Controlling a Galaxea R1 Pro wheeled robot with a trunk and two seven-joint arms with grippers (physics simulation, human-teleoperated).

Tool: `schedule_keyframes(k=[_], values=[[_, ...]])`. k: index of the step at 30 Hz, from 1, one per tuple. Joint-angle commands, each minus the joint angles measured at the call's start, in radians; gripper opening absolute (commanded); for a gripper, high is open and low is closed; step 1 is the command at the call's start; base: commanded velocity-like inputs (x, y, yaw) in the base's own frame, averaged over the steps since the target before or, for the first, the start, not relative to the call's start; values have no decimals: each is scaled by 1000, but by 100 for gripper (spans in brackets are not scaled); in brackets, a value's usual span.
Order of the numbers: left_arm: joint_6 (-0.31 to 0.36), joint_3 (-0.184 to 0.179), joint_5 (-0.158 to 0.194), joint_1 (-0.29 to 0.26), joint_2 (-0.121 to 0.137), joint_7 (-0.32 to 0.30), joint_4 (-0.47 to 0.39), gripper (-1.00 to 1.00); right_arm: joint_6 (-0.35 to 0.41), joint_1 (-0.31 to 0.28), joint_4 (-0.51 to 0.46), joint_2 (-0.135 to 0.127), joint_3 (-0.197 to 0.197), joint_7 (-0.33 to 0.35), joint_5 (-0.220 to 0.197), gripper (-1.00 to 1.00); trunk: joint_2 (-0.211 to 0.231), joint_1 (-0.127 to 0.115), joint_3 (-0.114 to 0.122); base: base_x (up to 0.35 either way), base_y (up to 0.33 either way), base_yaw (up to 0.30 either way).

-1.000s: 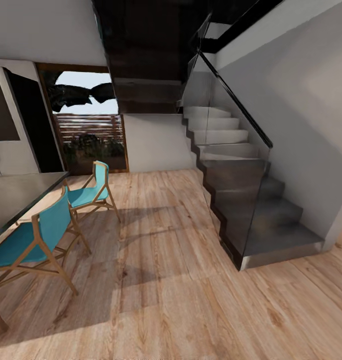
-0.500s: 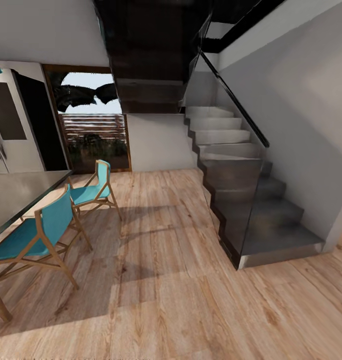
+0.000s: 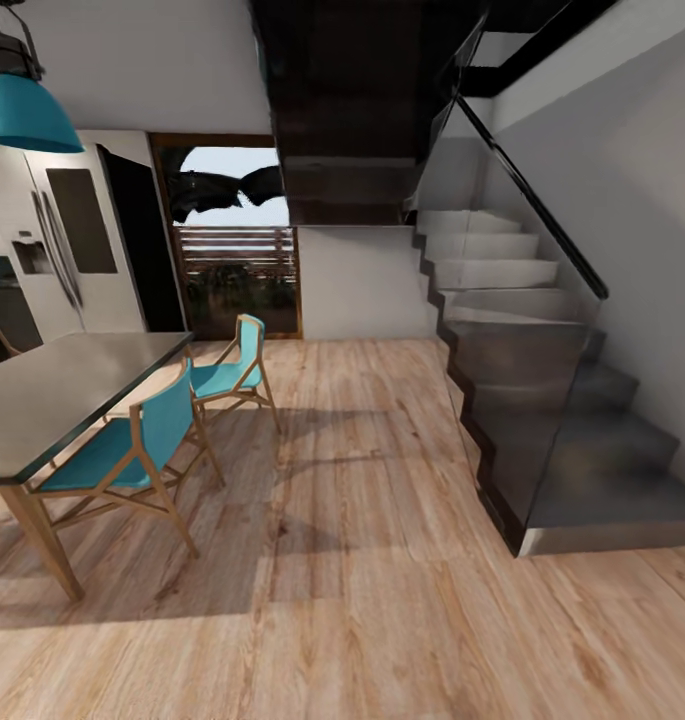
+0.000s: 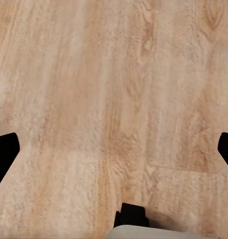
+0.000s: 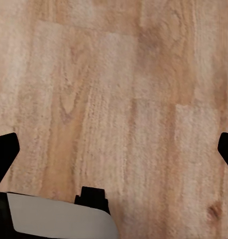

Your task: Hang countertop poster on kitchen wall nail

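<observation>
location: hallway/dining area, pale wood plank floor across the whole foreground
stairs: dark staircase on the right, glass side panel, black handrail running up along the grey wall
dining table: dark-topped table on wooden legs at the left
chairs: two turquoise chairs with wood frames, near one tucked just beside the table edge, far one behind it, angled toward the table
lamp: turquoise pendant lamp hanging above the table
fridge: steel double-door fridge against the back wall at left
door: glazed door at the back, slatted fence and foliage visible outside
left gripper: released, black fingertips spread to the frame edges, nothing between them, plank floor underneath
right gripper: released, fingertips wide apart, holding nothing, plank floor underneath
poster: can't place it from these views
kitchen countertop: dark end of it at the far left edge, beside the fridge
</observation>
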Motion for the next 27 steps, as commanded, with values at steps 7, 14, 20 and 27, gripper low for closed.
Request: schedule_keyframes(k=[7, 14, 20, 27], values=[[-2, 4, 0, 0, 0, 1, -1, 100, -1, -1, 1, -1, 4, -45, 7, 100, -1, 0, -3, 213, 154, 120], [-2, 5, 0, 0, 0, 3, -1, 100, -2, -1, 1, -1, 4, -52, 8, 100, -1, 0, -4, 154, 176, 229], [-3, 6, 0, 0, 0, 4, 0, 100, -2, -1, 1, -1, 4, -54, 10, 100, -1, 0, -7, 26, 36, 272], [-3, 6, 0, 0, 0, 4, -1, 100, -2, -1, 1, -1, 4, -54, 13, 100, -1, 0, -10, 107, 144, 273]])
